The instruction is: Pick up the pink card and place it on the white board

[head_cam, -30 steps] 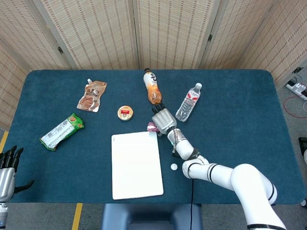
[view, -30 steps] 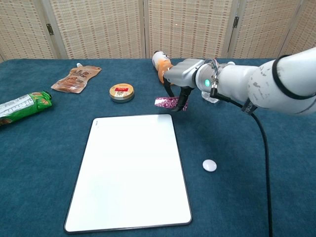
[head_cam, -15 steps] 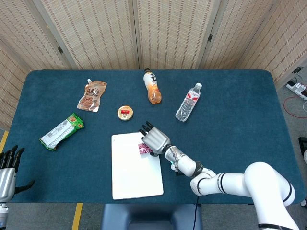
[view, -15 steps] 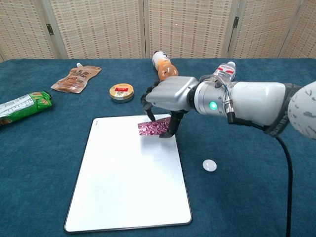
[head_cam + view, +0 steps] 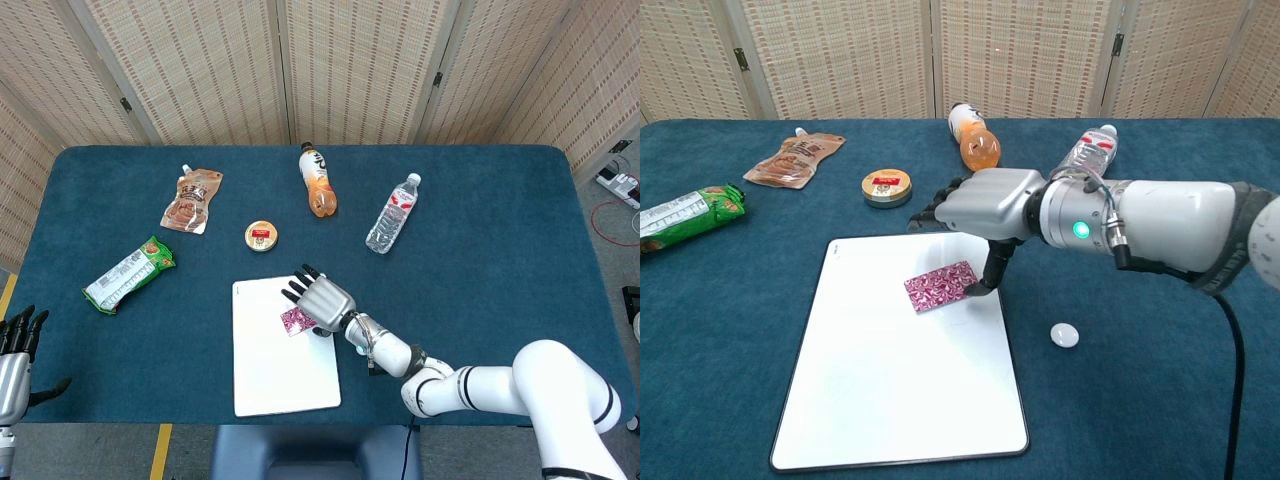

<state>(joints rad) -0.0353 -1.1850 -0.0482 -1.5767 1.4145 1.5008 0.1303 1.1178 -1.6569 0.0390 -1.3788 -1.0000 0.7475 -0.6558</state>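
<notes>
The pink card lies tilted on the upper part of the white board, just inside its right edge. My right hand hovers over the card's right end. Its fingers stretch out to the left, above the card and clear of it. The thumb points down and its tip touches the card's right corner. From the head view, the right hand covers part of the card on the board. My left hand is at the bottom left, off the table, holding nothing.
Behind the board stand a round tin, a lying orange bottle and a water bottle. A brown pouch and a green packet lie at the left. A small white disc sits right of the board.
My right hand carried the card from the cloth behind the board onto the board, lowered it, and its fingers opened off the card. The left hand stayed still.
</notes>
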